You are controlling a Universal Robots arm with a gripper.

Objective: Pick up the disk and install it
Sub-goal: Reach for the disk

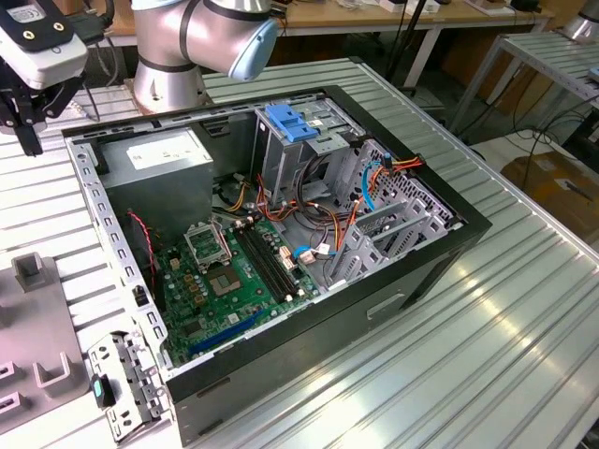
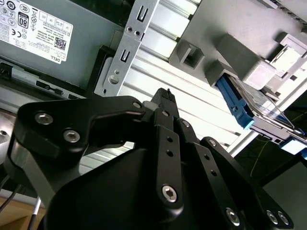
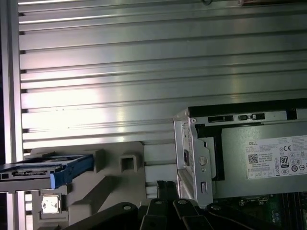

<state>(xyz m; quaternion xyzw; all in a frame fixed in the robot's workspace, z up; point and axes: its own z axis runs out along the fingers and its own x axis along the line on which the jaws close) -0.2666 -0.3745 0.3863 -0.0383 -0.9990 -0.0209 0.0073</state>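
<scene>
The black two-finger gripper (image 1: 31, 142) hangs above the ribbed aluminium table (image 1: 487, 346) at the exterior view's far left. It sits just outside the black open-sided desktop computer case (image 1: 374, 309), which lies on its side. In both wrist views its fingertips (image 2: 164, 96) appear drawn together with nothing between them, and they touch nothing. The disk (image 3: 43, 172), a flat grey metal drive edged with bright blue plastic rails, rests in a grey moulded plastic holder (image 3: 120, 165) on the table. It is well apart from the gripper and outside the case; the second wrist view shows it (image 2: 249, 108) lying partly under one of the holder's blocks. The grey metal power supply box (image 1: 154, 161) sits in the case corner nearest the gripper. It carries a white label (image 3: 276, 160) crowded with small black print, a square code and round certification marks. Further inside lie the green motherboard (image 1: 234, 271) and a tall bare-metal drive cage topped by a blue plastic latch (image 1: 290, 122).
</scene>
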